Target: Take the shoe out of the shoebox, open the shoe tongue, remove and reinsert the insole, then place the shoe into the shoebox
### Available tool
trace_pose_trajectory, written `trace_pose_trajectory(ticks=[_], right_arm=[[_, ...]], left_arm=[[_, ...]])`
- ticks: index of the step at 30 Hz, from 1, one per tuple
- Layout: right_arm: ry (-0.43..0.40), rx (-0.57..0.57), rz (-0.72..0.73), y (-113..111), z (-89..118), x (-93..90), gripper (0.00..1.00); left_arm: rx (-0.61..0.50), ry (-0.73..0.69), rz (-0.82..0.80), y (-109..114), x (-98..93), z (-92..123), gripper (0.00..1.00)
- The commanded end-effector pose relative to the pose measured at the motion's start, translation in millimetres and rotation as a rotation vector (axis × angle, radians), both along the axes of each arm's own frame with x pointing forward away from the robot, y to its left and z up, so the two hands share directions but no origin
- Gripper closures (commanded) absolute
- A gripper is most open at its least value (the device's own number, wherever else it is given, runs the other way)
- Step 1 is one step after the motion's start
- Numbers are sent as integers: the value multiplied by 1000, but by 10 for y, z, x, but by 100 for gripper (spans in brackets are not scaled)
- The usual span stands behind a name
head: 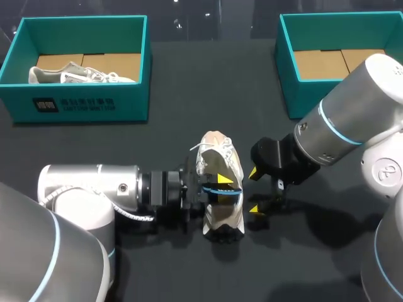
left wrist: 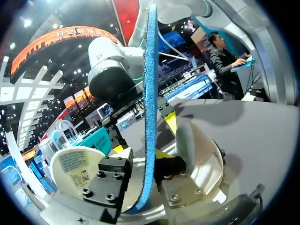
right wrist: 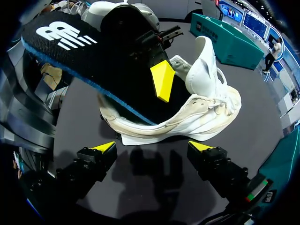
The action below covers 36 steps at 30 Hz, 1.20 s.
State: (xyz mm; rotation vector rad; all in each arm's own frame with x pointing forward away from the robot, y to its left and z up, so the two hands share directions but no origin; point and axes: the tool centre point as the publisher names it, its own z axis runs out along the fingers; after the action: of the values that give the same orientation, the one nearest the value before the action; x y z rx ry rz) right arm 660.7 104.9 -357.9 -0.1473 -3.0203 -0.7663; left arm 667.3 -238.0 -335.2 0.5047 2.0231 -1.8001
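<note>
A white shoe point(head: 221, 221) point(right wrist: 206, 110) stands on the dark table in the middle, its tongue point(right wrist: 202, 56) pulled up. A black insole with a blue edge point(head: 227, 192) point(left wrist: 150, 93) point(right wrist: 61, 42) sticks out of the shoe's opening, raised at its heel end. My left gripper point(head: 216, 185) point(left wrist: 142, 152) comes in from the left, and the insole stands edge-on between its fingers. The fingers are slightly apart, with a small gap on one side. One left fingertip point(right wrist: 162, 79) lies over the insole's black top. My right gripper point(head: 254, 190) point(right wrist: 154, 146) is open just right of the shoe, holding nothing.
A teal shoebox point(head: 129, 100) at the back left holds another pale shoe point(head: 75, 74). A second teal shoebox point(head: 286, 82) at the back right shows only its cardboard floor. My right arm's elbow point(head: 352, 113) reaches over the table in front of that box.
</note>
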Motion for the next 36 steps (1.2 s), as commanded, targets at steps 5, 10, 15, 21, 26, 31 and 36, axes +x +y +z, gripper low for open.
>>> trace_pose_trajectory(ticks=[5,10,15,21,26,31,36], right_arm=[[-3,-2,-2,7,-7,-13,0],[-3,-2,-2,7,-7,-13,0],[-3,-2,-2,7,-7,-13,0],[-3,-2,-2,7,-7,-13,0],[-3,-2,-2,7,-7,-13,0],[-3,-2,-2,7,-7,-13,0],[-3,-2,-2,7,-7,-13,0]], left_arm=[[-20,-20,-8,29,-87,174,62],[-25,-41,-11,35,-143,274,61],[-27,-70,-28,41,-220,356,65],[-16,-99,-47,30,-265,351,82],[0,-115,-52,24,-198,225,100],[-4,-136,-56,23,-83,97,100],[18,-162,-56,17,-12,-16,100]])
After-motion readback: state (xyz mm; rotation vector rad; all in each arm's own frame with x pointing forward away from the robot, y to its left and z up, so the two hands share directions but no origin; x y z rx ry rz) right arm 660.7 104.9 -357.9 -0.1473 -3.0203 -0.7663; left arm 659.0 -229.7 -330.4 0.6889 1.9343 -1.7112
